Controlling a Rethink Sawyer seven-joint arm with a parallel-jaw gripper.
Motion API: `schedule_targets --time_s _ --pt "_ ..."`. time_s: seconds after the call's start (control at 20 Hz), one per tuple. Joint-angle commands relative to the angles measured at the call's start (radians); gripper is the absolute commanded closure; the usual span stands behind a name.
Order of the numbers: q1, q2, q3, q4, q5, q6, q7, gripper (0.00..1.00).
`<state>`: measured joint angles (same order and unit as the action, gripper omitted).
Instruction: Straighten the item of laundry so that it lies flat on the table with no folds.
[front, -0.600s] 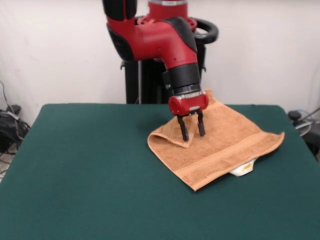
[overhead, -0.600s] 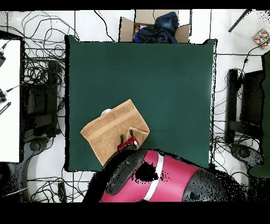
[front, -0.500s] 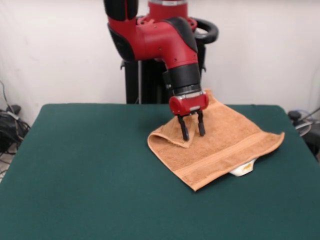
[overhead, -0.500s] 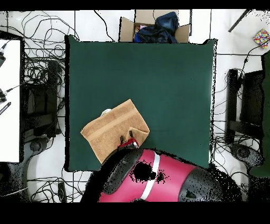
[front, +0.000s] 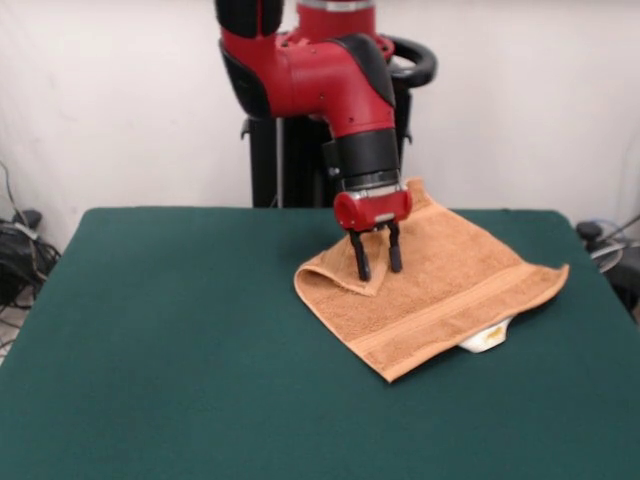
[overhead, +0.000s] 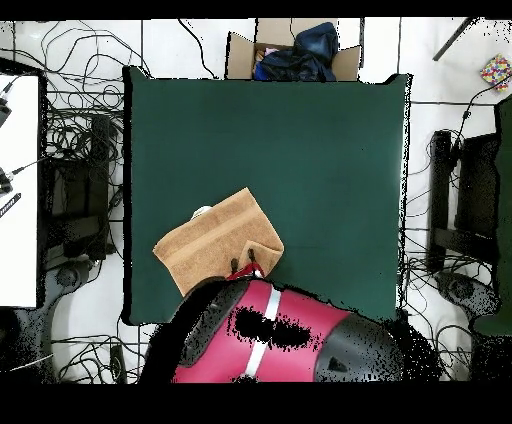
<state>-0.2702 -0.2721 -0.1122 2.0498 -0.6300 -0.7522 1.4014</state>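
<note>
Over the folded corner: gripper (front: 376, 265), fingers parted, tips down on the flap, gripping nothing yet.
Directly beneath: turned-over corner (front: 345, 272) of the towel (front: 440, 290), doubled back onto the cloth.
Towel position: on the tabletop (front: 180, 380), toward the robot's side; white dish (front: 487, 338) peeks out underneath.
Unfold direction, judged: outward off the towel, toward bare tabletop.
</note>
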Motion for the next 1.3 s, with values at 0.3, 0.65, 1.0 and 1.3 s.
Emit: schedule_targets --time_s 0.3,0.65,1.0,1.3 --pt "0.083 0.032 -0.088 -0.132 0.149 0.054 0.105 0.0" --pt "0.097 0.085 -0.091 -0.185 0.141 0.131 0.102 0.0" --pt "0.085 0.127 -0.066 -0.224 0.108 0.17 0.106 0.0" --pt "0.085 0.116 -0.057 -0.224 0.091 0.212 0.1 0.0"
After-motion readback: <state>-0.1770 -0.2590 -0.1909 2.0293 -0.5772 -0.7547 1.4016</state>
